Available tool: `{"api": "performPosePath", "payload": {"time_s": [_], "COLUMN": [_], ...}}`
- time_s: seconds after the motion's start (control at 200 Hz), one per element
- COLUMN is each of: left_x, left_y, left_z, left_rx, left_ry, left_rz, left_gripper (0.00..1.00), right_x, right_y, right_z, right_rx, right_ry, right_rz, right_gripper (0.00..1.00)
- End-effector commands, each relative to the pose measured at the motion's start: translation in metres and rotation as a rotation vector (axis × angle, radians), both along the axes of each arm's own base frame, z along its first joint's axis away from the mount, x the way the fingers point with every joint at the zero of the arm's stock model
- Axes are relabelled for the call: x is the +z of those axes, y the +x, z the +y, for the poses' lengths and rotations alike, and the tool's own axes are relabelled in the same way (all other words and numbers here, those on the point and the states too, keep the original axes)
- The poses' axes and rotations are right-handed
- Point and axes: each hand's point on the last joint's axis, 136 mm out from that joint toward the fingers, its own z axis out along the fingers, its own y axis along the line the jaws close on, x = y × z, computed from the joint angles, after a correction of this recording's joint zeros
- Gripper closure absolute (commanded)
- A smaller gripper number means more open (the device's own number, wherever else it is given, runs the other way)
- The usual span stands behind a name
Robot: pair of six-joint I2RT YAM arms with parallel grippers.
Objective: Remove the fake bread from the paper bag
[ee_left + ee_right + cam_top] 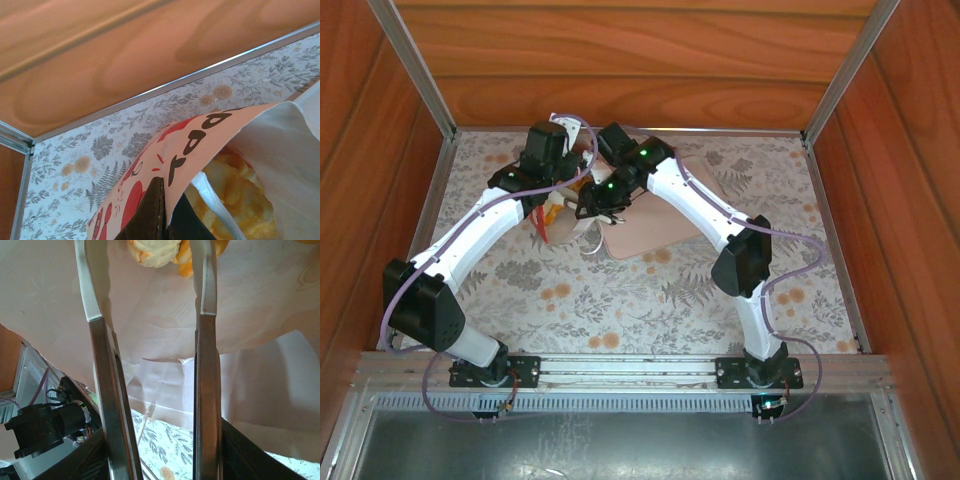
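One wall of the paper bag [200, 145], tipped with its mouth facing right, is pinched in the left gripper [164, 212], fake bread [235, 187] lies inside the bag, and the right gripper [147, 270] reaches into its mouth, fingers parted, gripping nothing.

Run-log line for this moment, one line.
left pincer: shut on paper bag rim | right pincer: open, inside bag | fake bread: in bag, ahead of right pincer

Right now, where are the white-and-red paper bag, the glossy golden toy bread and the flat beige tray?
white-and-red paper bag [202, 137]: left wrist view, its printed outer wall.
glossy golden toy bread [240, 195]: left wrist view, pastries inside the bag.
flat beige tray [648, 236]: top external view, its bare near part.
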Motion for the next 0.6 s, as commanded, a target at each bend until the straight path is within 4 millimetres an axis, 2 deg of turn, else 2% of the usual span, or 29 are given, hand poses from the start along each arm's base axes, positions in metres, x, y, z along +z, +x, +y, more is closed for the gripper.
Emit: {"api": "performPosePath", "payload": {"time_s": [0.0, 0.13, 0.31, 0.595], "left_x": [0.03, 0.03, 0.029, 0.03], "left_y": [-0.004, -0.005, -0.005, -0.009], "left_z": [-0.004, -0.004, -0.003, 0.015], "left_rx": [-0.013, -0.012, -0.004, 0.09], "left_ry": [-0.061, -0.061, -0.06, -0.072], "left_rz": [-0.066, -0.065, -0.067, -0.096], "left_gripper": [1.0, 1.0, 1.0, 1.0], "right_x": [-0.006, -0.008, -0.005, 0.015], "right_y": [0.003, 0.007, 0.005, -0.008], "right_z": [0.004, 0.005, 0.005, -0.012], "right_rx": [0.006, 0.001, 0.001, -0.039], "right_ry": [-0.024, -0.037, -0.042, 0.006], "right_rz": [-0.019, -0.03, -0.041, -0.083], "right_gripper": [0.5, 0.51, 0.71, 0.86]}}
